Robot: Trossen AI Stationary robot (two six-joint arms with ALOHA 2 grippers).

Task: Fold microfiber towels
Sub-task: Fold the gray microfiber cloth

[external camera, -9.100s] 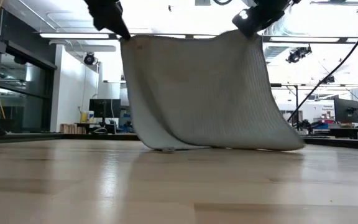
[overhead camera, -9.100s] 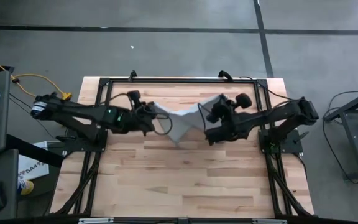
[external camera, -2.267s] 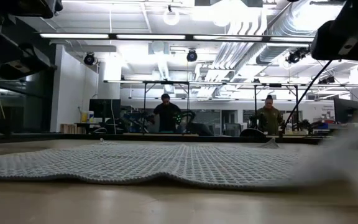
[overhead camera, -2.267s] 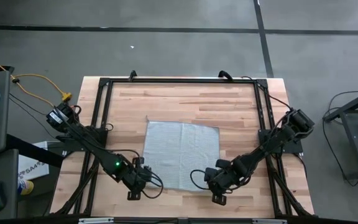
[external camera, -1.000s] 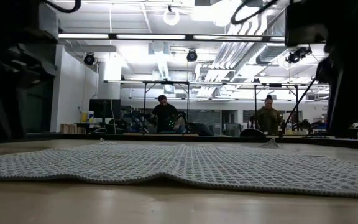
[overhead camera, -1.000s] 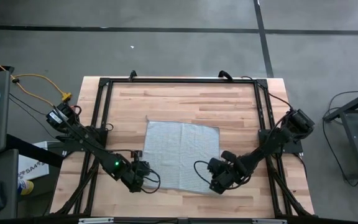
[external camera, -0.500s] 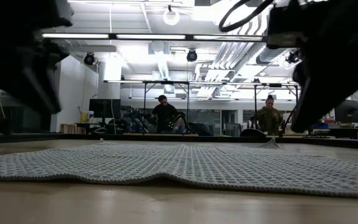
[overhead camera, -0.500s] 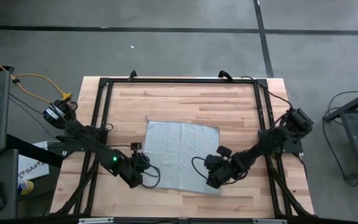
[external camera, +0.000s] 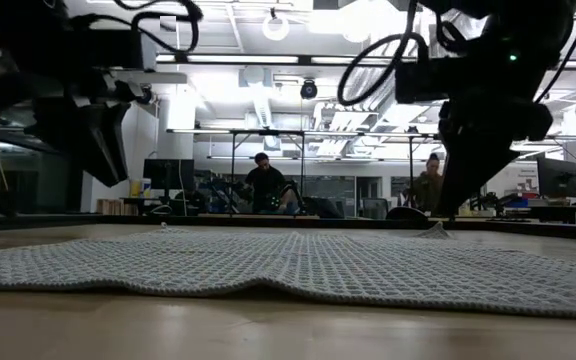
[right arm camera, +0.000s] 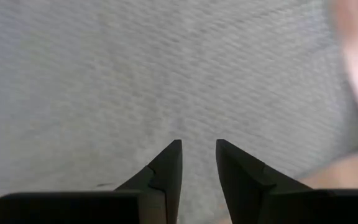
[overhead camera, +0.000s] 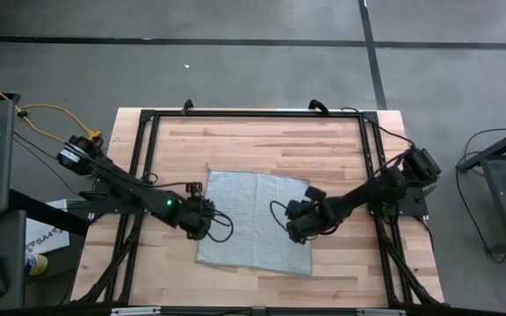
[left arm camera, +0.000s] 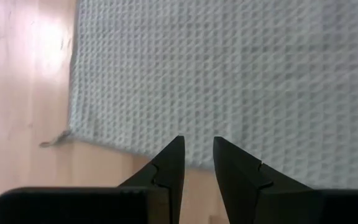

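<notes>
The microfiber towel (overhead camera: 256, 219) is soft cloth with a matt, waffle-ribbed weave. The table (overhead camera: 262, 145) is pale planked wood, smooth with a slight sheen; its frame (overhead camera: 253, 113) looks like matt black metal.

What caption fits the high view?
Both grippers, left and right, open above the flat microfiber towel.

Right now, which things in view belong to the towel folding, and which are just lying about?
Part of the job:
- towel, spread flat on the table
- left hand, open, above its left edge
- right hand, open, above its right edge

Just lying about:
- yellow cable off the table
- two people in the room behind
</notes>
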